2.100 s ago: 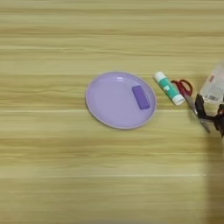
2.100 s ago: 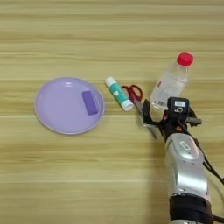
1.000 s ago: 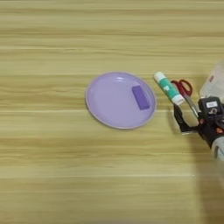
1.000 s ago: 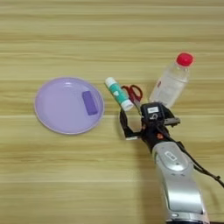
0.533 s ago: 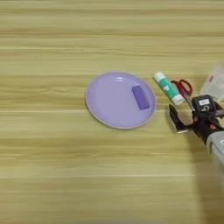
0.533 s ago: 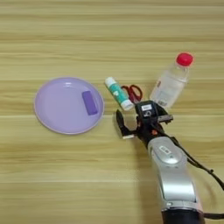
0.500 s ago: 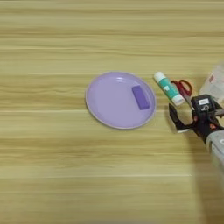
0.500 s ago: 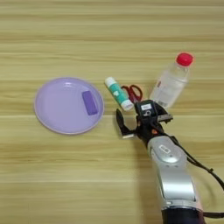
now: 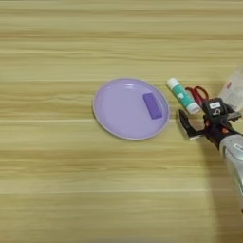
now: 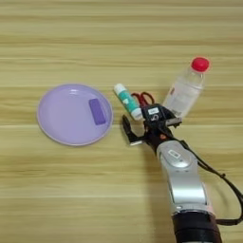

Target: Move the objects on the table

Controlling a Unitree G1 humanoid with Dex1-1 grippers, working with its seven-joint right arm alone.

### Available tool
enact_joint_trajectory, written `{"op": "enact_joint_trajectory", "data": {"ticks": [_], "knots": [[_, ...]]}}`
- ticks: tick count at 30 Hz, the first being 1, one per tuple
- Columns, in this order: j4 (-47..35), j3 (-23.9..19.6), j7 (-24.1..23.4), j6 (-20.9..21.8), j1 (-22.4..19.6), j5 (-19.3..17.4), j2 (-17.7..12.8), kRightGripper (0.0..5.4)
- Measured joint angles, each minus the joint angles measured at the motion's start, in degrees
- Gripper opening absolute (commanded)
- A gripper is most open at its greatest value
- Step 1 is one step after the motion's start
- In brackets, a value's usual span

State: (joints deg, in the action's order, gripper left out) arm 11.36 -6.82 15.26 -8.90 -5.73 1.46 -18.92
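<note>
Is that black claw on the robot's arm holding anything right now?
No. The gripper is open and empty, its fingers spread just below the teal-and-white tube, not closed on it.

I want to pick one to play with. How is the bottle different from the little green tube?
The bottle is clear with a red cap; the tube is teal and white with a white cap. The bottle looks much bigger than the tube. The tube lies flat beside the red-handled scissors; the bottle looks to be lying on its side. Both are on the table, capped.
</note>
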Motion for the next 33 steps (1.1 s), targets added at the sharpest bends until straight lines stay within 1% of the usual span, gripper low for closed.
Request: {"op": "enact_joint_trajectory", "data": {"ticks": [6,24,33], "knots": [[2.9,-0.2,0.0,1.2,-2.1,-0.3,0.0,5.38],[7.7,-0.1,0.0,3.5,-4.4,-0.3,0.1,5.38],[10.2,-0.1,0.1,5.3,-5.3,-0.5,0.2,5.38]]}}
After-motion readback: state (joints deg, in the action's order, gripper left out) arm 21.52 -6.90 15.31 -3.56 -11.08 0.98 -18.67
